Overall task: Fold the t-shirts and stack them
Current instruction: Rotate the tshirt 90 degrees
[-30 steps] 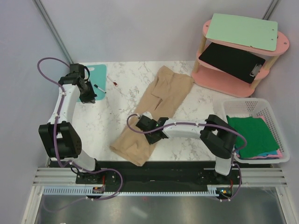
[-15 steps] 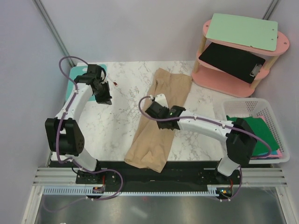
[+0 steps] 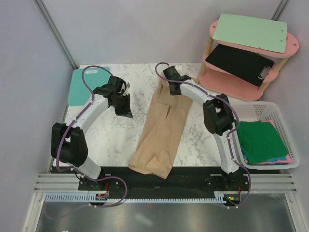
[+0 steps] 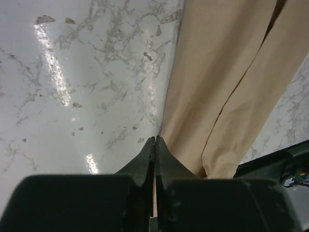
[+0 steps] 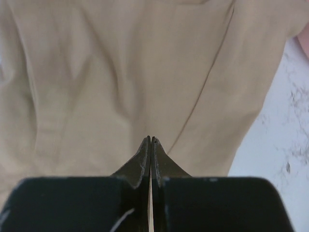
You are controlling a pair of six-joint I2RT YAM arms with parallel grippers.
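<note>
10 o'clock: teal plastic mat (image 3: 77, 91) | 2 o'clock: pink three-tier shelf (image 3: 226, 87), mint-green clipboard (image 3: 251, 32) above black clipboard (image 3: 237, 62) | 3 o'clock: white mesh plastic basket (image 3: 254, 105)

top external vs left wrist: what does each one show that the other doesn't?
Only top external: both arms, the right end effector at the far end of the tan t-shirt, the white basket holding a green shirt, the pink shelf and the teal mat.
Only left wrist: the left end effector up close, fingers pressed together with nothing between them, tips at the shirt's edge.
Both: the tan t-shirt lying on the marble table.
</note>
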